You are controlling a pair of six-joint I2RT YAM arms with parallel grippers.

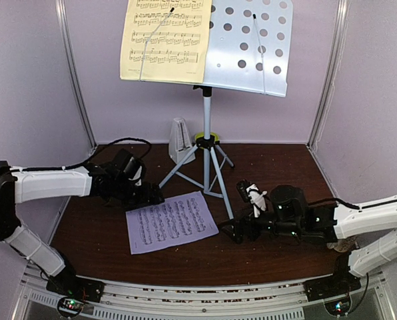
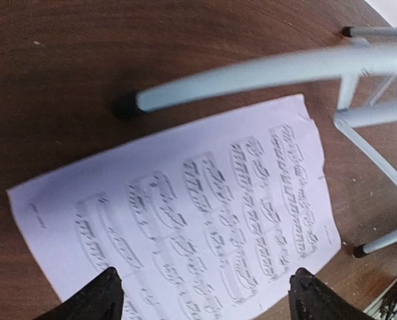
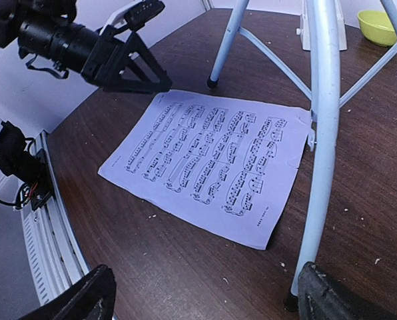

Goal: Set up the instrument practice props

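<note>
The lilac sheet (image 1: 172, 222) lies flat on the dark wood table (image 1: 105, 233) in the lower centre of the top view. Expect it to be very light, limp and ready to slide, with no body to grip from above. You will need an edge or a corner. The lower left corner looks the best choice, because bare wood surrounds it.

Your left gripper (image 1: 148, 193) sits at the sheet's upper left corner with its jaws spread wide and nothing held. In the left wrist view its fingertips (image 2: 95, 297) straddle the paper from above. Your right gripper (image 1: 228, 231) hangs just right of the sheet, also spread and empty.

Mind the pale blue tripod (image 1: 206, 160). One leg crosses above the sheet's top edge, and another runs along its right edge in the right wrist view (image 3: 322, 133). Whether that leg touches the paper, I cannot tell.

The freest room is the strip of wood below the sheet, toward the bottom of the frame. Up top, the yellow sheet (image 1: 162, 37) fills the left half of the music stand's white perforated desk (image 1: 255, 47), and the right half is bare. The white metronome (image 1: 179, 140) stands behind the tripod.
</note>
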